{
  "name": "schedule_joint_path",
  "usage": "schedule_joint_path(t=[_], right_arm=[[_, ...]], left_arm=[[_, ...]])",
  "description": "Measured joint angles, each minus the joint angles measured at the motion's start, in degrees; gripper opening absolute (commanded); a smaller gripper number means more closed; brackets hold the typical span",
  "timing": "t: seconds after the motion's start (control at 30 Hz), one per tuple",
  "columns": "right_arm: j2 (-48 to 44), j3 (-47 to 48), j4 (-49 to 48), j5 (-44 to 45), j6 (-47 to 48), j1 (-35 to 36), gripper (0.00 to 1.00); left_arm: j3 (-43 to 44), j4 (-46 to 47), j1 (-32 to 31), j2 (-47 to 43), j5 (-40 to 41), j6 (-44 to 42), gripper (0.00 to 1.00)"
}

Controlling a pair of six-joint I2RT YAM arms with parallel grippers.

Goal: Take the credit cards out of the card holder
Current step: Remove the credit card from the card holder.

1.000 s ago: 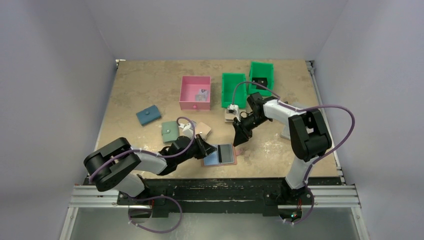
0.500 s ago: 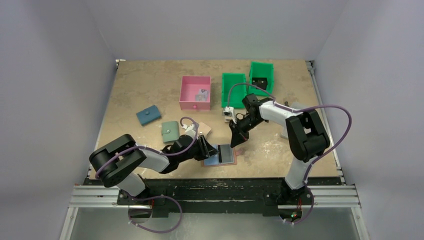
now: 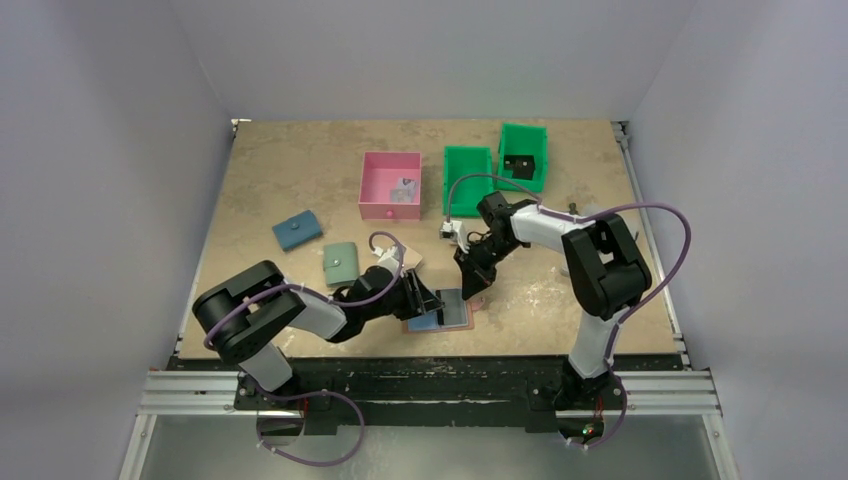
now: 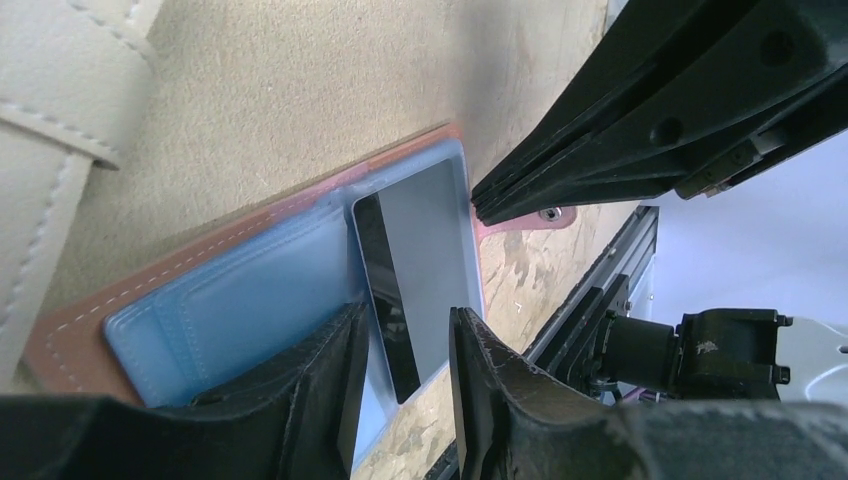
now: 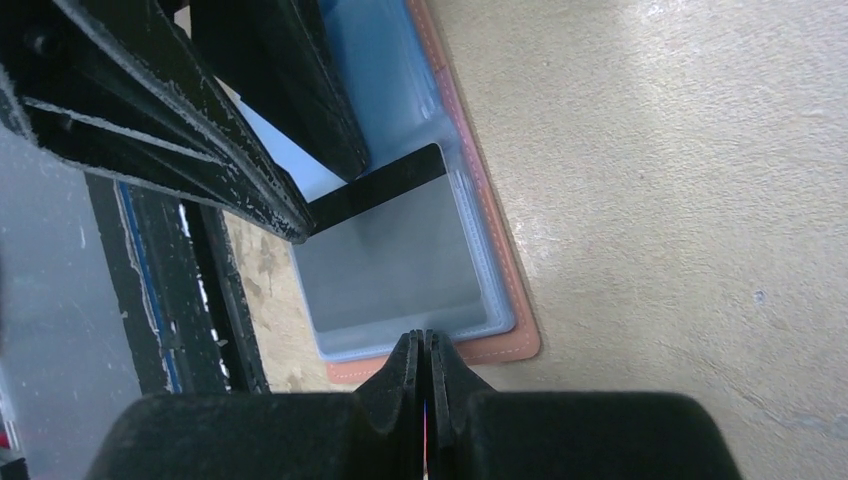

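1. The table (image 3: 300,180) carries the card holder (image 3: 428,321) close to its near edge, between the two arms. No card lies loose on the table beside it.
2. The card holder lies unfolded and flat, with its blue lining up. Opening it is done, so what remains is the pulling-out itself.
3. The left end effector (image 4: 405,330) reaches in from the holder's left half with its jaws parted. One finger rests on the blue lining and the other stands over the card's near edge. It grips nothing, and I judge it to be steadying the holder or getting ready to.
4. The right end effector (image 5: 421,345) is closed, with its tips together at the pocket's outer edge, just at the card's long side. The views do not show whether it pinches the card's rim or only touches the lining.
5. A pale grey card (image 5: 390,260) with a black stripe sits in the right-hand pocket, mostly bared but framed by blue. I judge it not yet taken out.
6. Whether a second card lies beneath it cannot be told, so the task looks early.
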State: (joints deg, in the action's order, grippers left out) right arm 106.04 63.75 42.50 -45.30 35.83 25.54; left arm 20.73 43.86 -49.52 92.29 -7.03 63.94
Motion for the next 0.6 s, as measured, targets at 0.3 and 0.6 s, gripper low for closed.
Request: schedule_joint_path(t=[0.3, 0.6], right_arm=[[0.9, 0.0, -0.8, 2.3, -2.1, 1.2, 0.00], [1.1, 0.0, -1.0, 3.8, -3.9, 1.5, 0.00]], left_arm=[[2.7, -1.0, 0.0, 2.4, -1.1, 0.7, 0.39], [3.3, -3.2, 0.3, 2.6, -0.9, 1.4, 0.12]])
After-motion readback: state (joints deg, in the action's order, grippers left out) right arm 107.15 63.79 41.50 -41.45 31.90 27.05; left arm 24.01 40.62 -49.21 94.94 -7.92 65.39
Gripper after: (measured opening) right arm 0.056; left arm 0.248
